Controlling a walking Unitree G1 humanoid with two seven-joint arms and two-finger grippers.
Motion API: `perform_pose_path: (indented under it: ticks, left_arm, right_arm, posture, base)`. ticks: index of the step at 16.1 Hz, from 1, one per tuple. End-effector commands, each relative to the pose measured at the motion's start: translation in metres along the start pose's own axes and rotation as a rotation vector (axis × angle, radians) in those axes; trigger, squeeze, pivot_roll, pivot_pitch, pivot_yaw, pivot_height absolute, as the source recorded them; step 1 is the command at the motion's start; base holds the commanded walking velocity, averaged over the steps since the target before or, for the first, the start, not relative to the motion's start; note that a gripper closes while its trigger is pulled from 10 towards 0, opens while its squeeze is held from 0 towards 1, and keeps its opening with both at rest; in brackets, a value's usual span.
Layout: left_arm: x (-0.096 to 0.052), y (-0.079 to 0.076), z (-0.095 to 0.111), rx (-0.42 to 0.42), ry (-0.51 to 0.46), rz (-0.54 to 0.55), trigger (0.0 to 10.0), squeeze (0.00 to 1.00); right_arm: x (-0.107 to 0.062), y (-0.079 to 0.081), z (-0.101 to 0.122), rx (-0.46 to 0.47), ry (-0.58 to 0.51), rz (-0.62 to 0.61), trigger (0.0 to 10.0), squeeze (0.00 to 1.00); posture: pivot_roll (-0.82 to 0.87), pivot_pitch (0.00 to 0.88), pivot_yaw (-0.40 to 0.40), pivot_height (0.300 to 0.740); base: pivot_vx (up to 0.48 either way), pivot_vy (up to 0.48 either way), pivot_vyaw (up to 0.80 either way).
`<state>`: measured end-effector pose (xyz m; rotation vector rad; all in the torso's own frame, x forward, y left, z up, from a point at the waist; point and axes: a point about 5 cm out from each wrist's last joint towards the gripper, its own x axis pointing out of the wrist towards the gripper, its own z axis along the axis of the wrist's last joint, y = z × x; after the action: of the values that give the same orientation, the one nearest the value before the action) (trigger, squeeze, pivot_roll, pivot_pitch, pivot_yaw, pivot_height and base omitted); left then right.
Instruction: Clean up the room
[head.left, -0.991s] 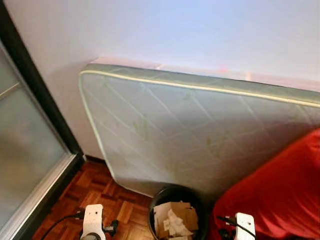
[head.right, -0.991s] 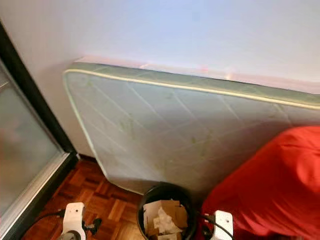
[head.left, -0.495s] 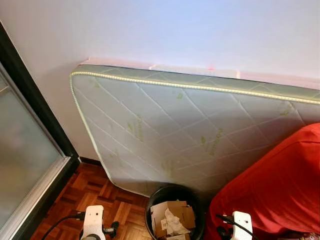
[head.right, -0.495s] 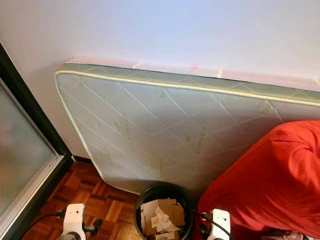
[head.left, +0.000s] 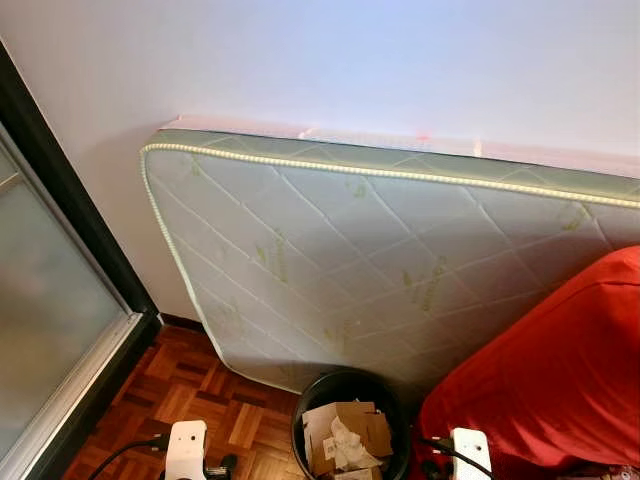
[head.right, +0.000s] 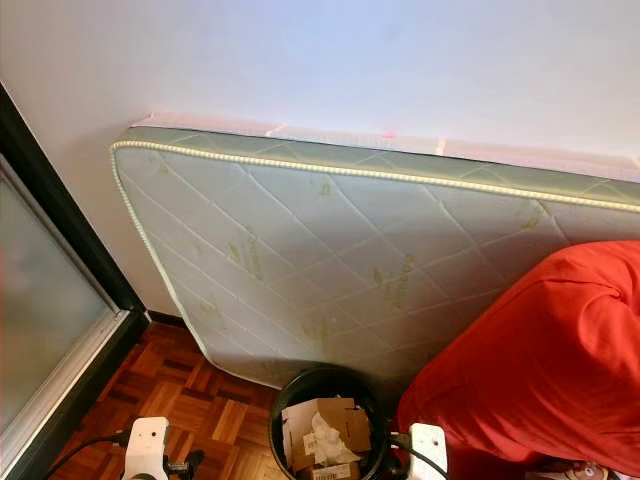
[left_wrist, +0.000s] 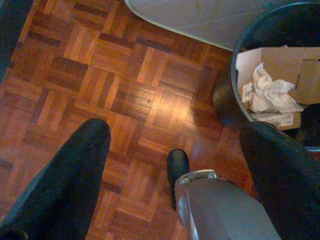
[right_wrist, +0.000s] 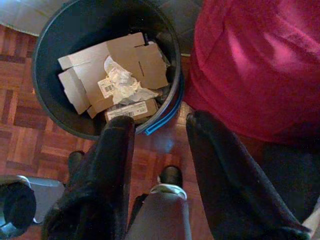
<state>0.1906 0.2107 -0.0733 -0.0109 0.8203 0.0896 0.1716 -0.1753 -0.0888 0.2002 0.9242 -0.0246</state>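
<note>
Directly below your head camera, note the parquet floor (left_wrist: 125, 100) of reddish-brown wood blocks laid in alternating squares. Both arms hang low over it. Your left gripper (left_wrist: 175, 150) hovers above bare parquet with its two black fingers (left_wrist: 75, 170) spread wide, holding nothing. Your right gripper (right_wrist: 160, 145) hovers just beside the rim of the black trash bin (right_wrist: 50, 115), fingers likewise spread and empty. You will find the bin standing on the floor between the two arms; it contains flattened cardboard pieces (right_wrist: 125, 55), a crumpled white paper (right_wrist: 120, 82) and a small labelled box (right_wrist: 132, 110). A blue band shows along part of the bin's rim. Just to the right of the bin, a large red fabric mass (head.left: 560, 370) touches or nearly touches the bin wall. Behind the bin, a quilted white mattress (head.left: 380, 260) with green edging stands on its long side, leaning against the plain white wall (head.left: 330, 60). To your left, a dark-framed frosted glass door (head.left: 50, 320) meets the floor.
</note>
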Motion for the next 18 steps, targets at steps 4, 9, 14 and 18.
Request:
perform_pose_path:
  ticks: [4,9,14,18]
  left_arm:
    - [-0.002,0.001,-0.006,0.018,0.024,-0.002,10.0,0.00]
    - [-0.001,-0.002,-0.007,0.027,0.025,-0.010,10.0,0.00]
    - [-0.002,-0.003,-0.008,0.042,0.028,-0.019,10.0,0.00]
    - [0.000,-0.007,-0.002,0.039,0.011,-0.026,10.0,0.00]
  right_arm:
    - [-0.002,-0.003,-0.007,-0.004,0.023,-0.007,10.0,0.00]
    - [-0.003,-0.003,-0.014,-0.043,0.052,0.000,10.0,0.00]
    - [-0.005,-0.003,-0.018,-0.036,0.064,0.001,10.0,0.00]
    - [-0.006,-0.009,-0.017,-0.044,0.064,-0.005,10.0,0.00]
  posture:
    - [0.03,0.000,0.015,0.740]
    - [0.03,0.000,0.012,0.740]
    - [0.02,0.000,0.013,0.740]
    - [0.02,0.000,0.017,0.740]
  base:
    - [0.000,0.000,0.00]
    - [0.000,0.000,0.00]
    - [0.000,0.000,0.00]
    - [0.000,0.000,0.00]
